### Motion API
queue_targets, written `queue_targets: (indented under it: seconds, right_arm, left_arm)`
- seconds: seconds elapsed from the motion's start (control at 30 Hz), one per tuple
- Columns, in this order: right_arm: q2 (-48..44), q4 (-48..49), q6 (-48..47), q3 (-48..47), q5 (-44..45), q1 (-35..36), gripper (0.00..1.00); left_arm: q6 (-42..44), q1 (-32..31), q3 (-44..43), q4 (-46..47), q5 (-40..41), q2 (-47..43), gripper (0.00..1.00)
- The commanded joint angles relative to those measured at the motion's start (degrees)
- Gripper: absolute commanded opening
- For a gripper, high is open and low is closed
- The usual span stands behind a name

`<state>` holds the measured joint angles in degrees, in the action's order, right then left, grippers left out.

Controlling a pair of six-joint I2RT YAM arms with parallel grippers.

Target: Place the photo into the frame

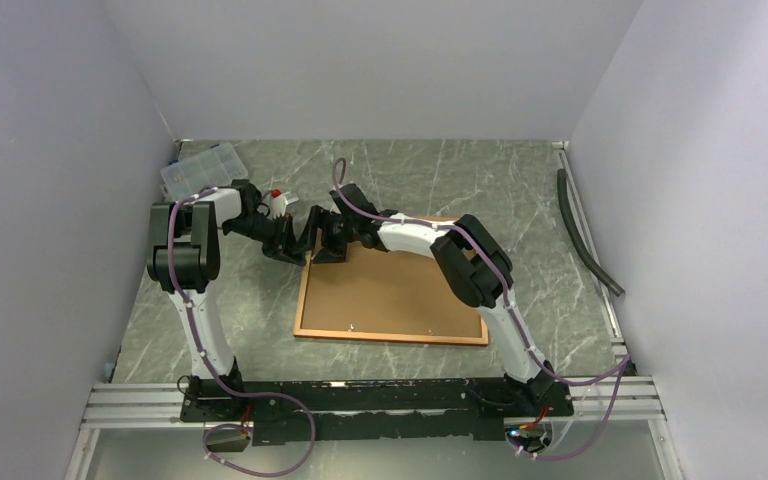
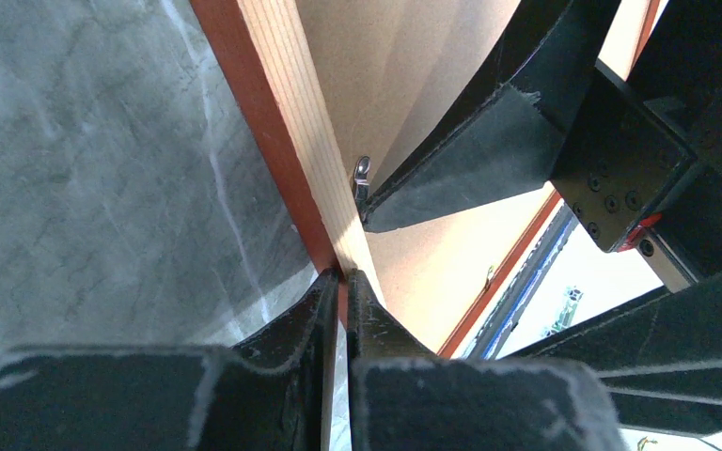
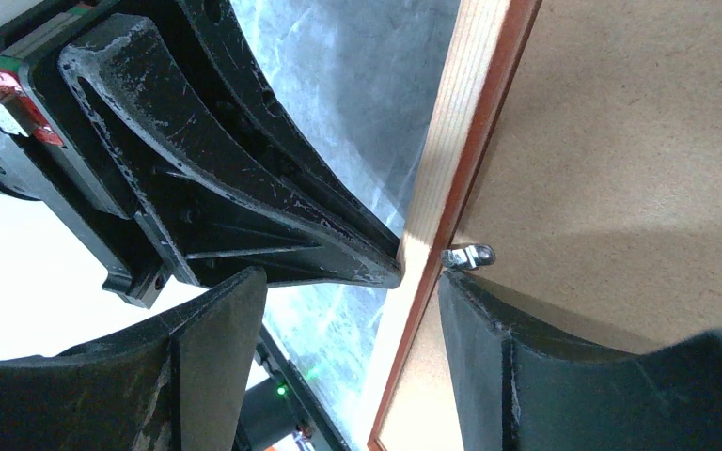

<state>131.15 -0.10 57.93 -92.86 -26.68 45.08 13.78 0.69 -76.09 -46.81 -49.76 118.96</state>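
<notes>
A green marbled table point(image 1: 260, 180) enclosed by plain white walls, with a clear compartment box point(image 1: 198, 170) at its far left corner and a dark hose point(image 1: 585, 235) along the right side. The frame point(image 1: 390, 339) lies face down at centre, tan back uppermost, and the brown backing board point(image 1: 400, 295) sits inside its rails. Both arms meet at the frame's far left corner. The left gripper point(image 2: 340, 282) has its jaws pressed almost together, tips butted against the outer edge of the rail, probably to brace the frame against sliding. The right gripper point(image 3: 350, 282) has its jaws spread astride the same rail, one finger outside and one over the backing, just beside a small metal retaining tab point(image 3: 470, 256); this placement suggests the tab is the next thing to be worked. The photo appears in no view; whether it lies beneath the backing cannot be told.
</notes>
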Motion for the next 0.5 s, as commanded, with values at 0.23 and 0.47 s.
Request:
queue_targets:
  seconds: [0.23,0.47]
  right_arm:
    - [1.03,5.17,-1.25,-1.84,5.23,0.36,0.71]
    - [0.67,11.61,2.15,0.49,5.64,0.45,0.69]
  left_arm:
    - [1.18,-0.78,1.78,2.50,3.55,-0.26,0.10]
    - [0.92,-0.78,2.12,2.69,2.77,0.04,0.10]
